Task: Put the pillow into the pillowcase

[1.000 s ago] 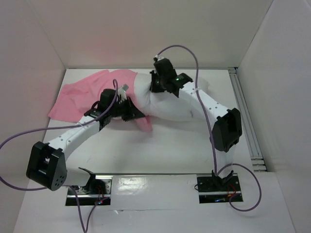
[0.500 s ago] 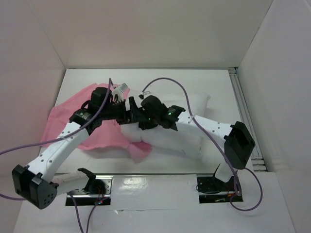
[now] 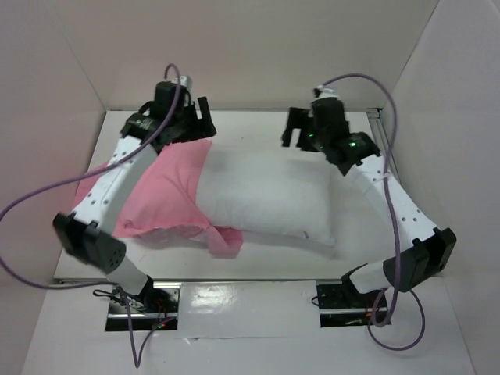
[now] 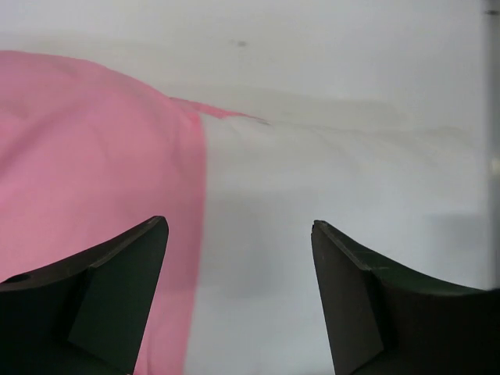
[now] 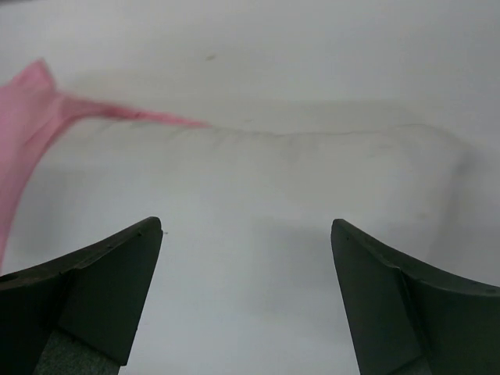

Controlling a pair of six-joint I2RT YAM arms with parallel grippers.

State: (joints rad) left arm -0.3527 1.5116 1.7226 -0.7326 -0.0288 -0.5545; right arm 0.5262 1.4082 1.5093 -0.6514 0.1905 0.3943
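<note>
Both arms have swung away from the middle of the pillow [image 3: 269, 195] to the far side, and their grips have let go. Left jaws and right jaws gape wide, holding nothing, above its far edge. On the desk [image 3: 258, 262] the pillow's left end sits inside the pillowcase [image 3: 168, 187]; the rest lies bare to the right. I judge it soft and light, the case slippery; I'd pinch the case's open hem.
</note>
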